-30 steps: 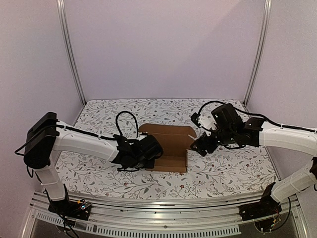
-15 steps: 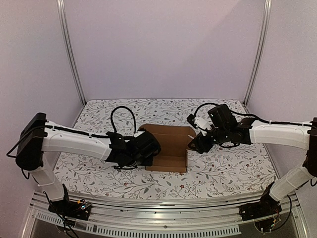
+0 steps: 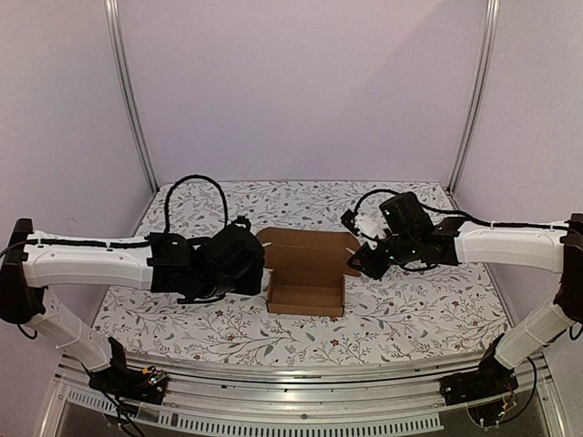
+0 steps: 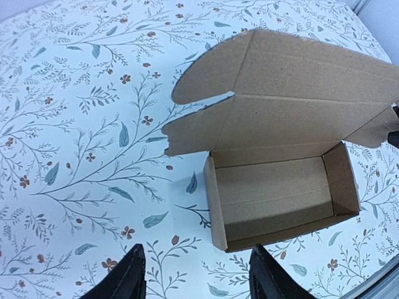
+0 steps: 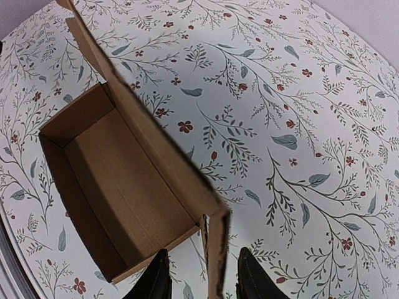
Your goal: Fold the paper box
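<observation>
The paper box (image 3: 305, 293) is a brown cardboard tray standing open in the middle of the table, with its lid (image 3: 310, 244) raised behind it. In the left wrist view the box (image 4: 280, 193) lies ahead and to the right of my left gripper (image 4: 196, 274), which is open, holds nothing, and stands clear of the box's left end. My right gripper (image 5: 204, 265) straddles the lid's end flap (image 5: 218, 249) at the box's right end. Its fingers (image 5: 159, 274) stand apart, and a gap shows beside the flap. The box floor (image 5: 118, 180) is bare.
A floral cloth (image 3: 410, 314) covers the table. Plain walls and two metal posts (image 3: 132, 100) enclose the back and sides. The left arm (image 3: 91, 264) stretches across the left half of the table and the right arm (image 3: 510, 241) across the right half.
My left gripper has pulled back to the left, away from the box's left end, and opened. My right gripper's fingers have narrowed around the lid's end flap.
</observation>
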